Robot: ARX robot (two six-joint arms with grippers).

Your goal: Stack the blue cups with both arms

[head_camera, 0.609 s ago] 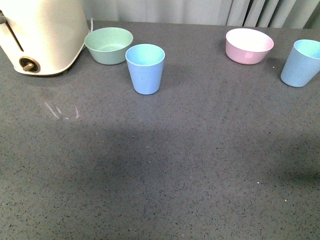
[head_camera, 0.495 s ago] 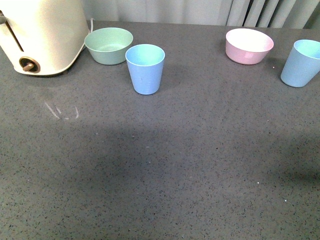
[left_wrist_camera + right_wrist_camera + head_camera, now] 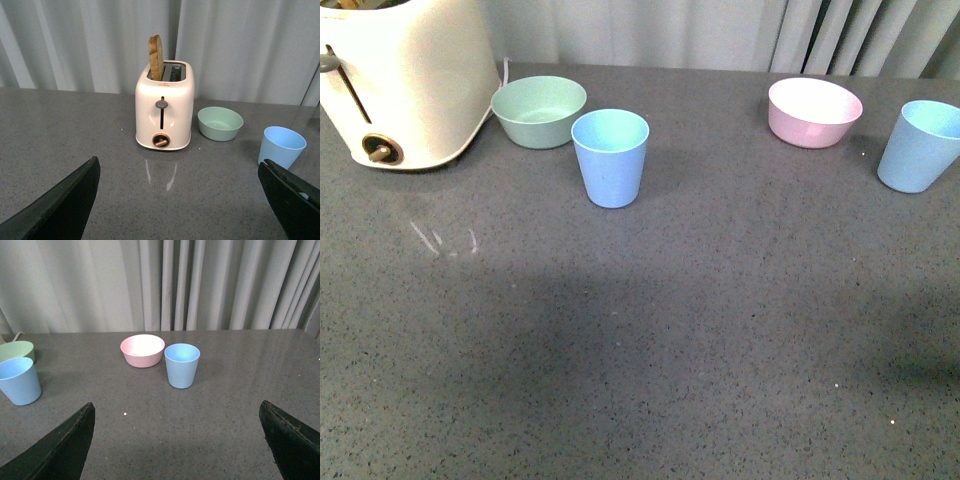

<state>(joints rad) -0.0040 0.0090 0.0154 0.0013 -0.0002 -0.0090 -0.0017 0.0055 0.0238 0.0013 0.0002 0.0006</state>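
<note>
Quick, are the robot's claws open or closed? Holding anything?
Left gripper: open, holding nothing.
Right gripper: open, holding nothing.

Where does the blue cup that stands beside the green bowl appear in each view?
Front view: blue cup left of centre, just in front of the green bowl.
Left wrist view: blue cup beside the green bowl, near the toaster.
Right wrist view: blue cup at the picture's edge, in front of the green bowl.
Shared landmark: the green bowl.
</note>
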